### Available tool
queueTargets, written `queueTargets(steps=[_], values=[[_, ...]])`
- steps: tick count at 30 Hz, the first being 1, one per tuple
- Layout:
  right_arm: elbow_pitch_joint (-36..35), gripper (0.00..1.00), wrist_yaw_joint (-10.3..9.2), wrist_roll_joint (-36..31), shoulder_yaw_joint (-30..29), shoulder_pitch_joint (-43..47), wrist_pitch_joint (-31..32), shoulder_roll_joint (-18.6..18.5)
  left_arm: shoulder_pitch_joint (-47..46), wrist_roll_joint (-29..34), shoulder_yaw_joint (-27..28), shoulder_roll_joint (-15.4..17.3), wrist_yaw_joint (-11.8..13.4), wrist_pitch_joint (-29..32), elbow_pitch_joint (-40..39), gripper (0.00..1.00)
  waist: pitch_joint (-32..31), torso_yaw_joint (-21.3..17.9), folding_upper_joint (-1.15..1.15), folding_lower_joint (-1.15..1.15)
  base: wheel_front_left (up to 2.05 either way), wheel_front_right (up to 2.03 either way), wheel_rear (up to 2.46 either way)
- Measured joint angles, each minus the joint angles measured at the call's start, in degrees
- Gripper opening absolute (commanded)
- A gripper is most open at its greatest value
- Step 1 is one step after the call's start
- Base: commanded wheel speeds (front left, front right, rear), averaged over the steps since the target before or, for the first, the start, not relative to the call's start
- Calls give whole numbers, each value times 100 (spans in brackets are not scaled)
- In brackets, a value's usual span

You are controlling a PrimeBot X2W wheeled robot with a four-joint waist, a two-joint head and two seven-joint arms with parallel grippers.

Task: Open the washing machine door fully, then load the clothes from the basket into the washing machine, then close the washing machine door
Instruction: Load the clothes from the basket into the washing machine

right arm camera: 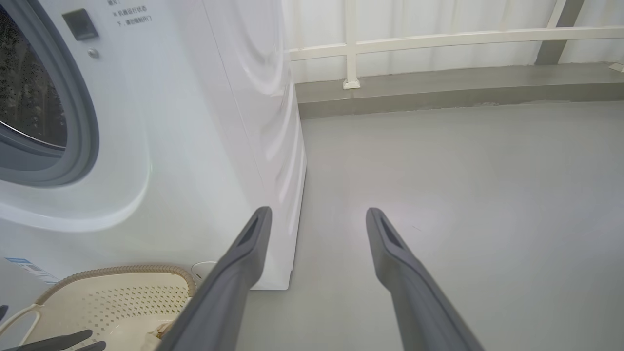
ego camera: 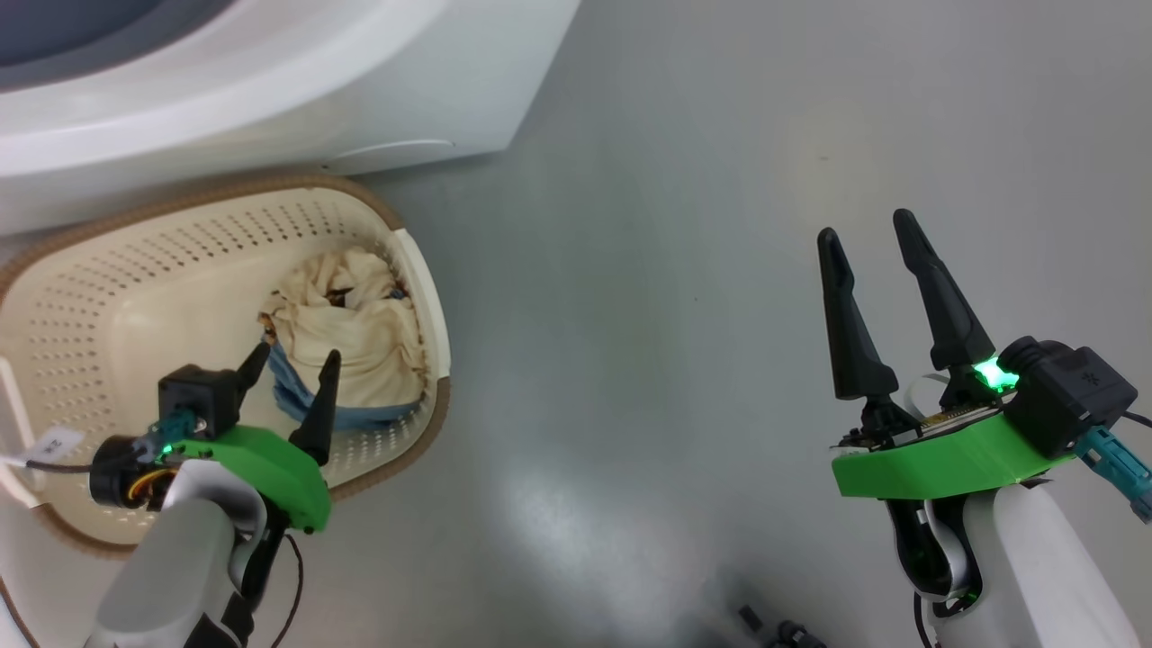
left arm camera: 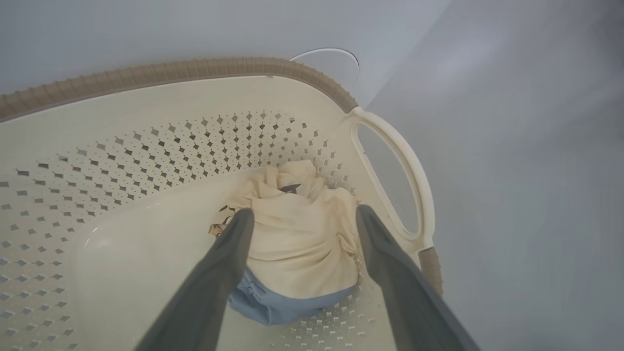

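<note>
**Loading step: pick-up from the basket**

The basket [ego camera: 135, 270] is placed on the floor [ego camera: 675, 360] at the lower left of the head view, directly in front of the washing machine [ego camera: 270, 72]. This placement is judged to keep the carry from basket to drum short.

The clothes [ego camera: 360, 342] are bunched at the right end of the basket, against the wall below the white handle. The cream garment lies on top. The light blue garment [left arm camera: 278, 307] shows beneath it at the lower edge of the bundle.

The left pincer [ego camera: 297, 353] is spread wide and holds nothing. It is still above the bundle, with its fingertips over the bundle's lower-left part, as seen in the head view. The wide spread is judged to be set so that both garments can be taken in one closure. The fingers do not touch the cloth yet.

The right pincer [ego camera: 866, 227] is also spread and empty. It is held over bare floor at the right of the head view, well apart from the basket, so the left arm's path is kept free.

In the right wrist view, the drum opening [right arm camera: 29, 97] at the upper left is uncovered inside its grey gasket [right arm camera: 83, 122]. The door-opening step is therefore judged complete.
</note>
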Motion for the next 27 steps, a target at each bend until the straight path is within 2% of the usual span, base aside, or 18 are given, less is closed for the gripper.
queueTargets(steps=[12,27], values=[[-94,100,0,170,178,-215,0,45,-658,-921,-1248,322,0,137,691,100,474,-283,0,0,0,0,0],[-227,100,0,393,350,-282,0,58,-1380,-1469,-1958,775,0,502,1203,100,941,-657,0,0,0,0,0]])
